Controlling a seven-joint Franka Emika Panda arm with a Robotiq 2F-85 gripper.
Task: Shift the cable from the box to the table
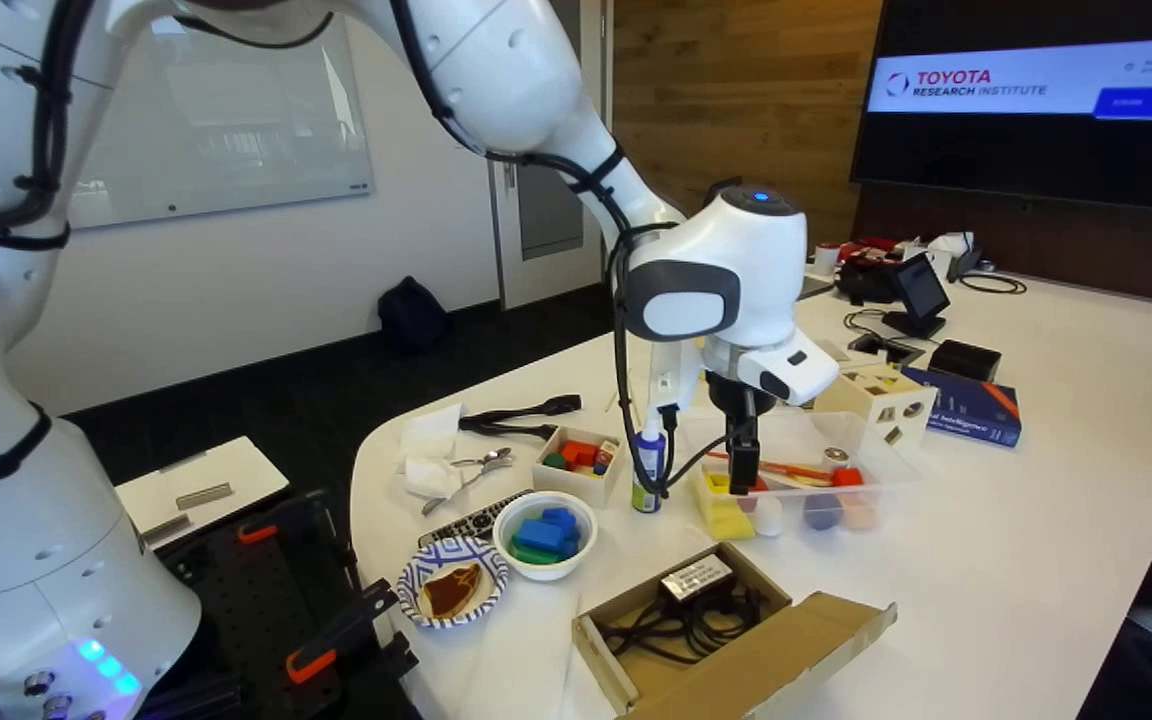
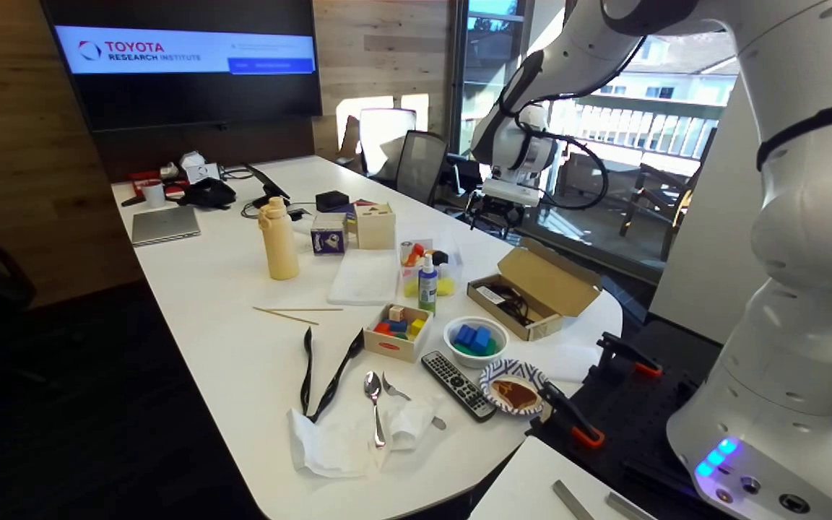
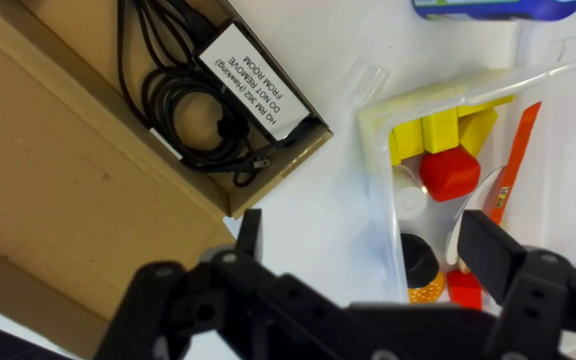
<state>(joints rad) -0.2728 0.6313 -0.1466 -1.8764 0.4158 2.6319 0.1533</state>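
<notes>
1. Black Robotiq gripper point(image 3: 360, 230) hangs above the clutter, jaws spread wide, nothing between. Thin, loosely coiled black cable point(image 3: 163, 120) lies in the shallow tan cardboard box point(image 3: 83, 25), below the gripper and to its upper left in the wrist view. Pick not yet made.
2. Straight drop likely strikes the clear plastic bin point(image 3: 493, 90): it shows behind one finger point(image 3: 490, 255). Sideways move toward the box first.
3. Broad cardboard flap point(image 3: 93, 185) folds out from the box, its edge beside the opposite finger point(image 3: 250, 232) in the wrist view. Low approach could catch it, drag the box along.
4. Black rectangular power adapter with white label point(image 3: 253, 82) lies against the loops, seemingly joined. If so, its weight may pull a shallow pinch loose.
5. One strand gripped: coil may unwind, trailing end snag on the box wall.
6. White-topped table point(image 3: 313, 227) shows below the gripper as a narrow strip between box and bin; loops set there could spill into the bin.
</notes>
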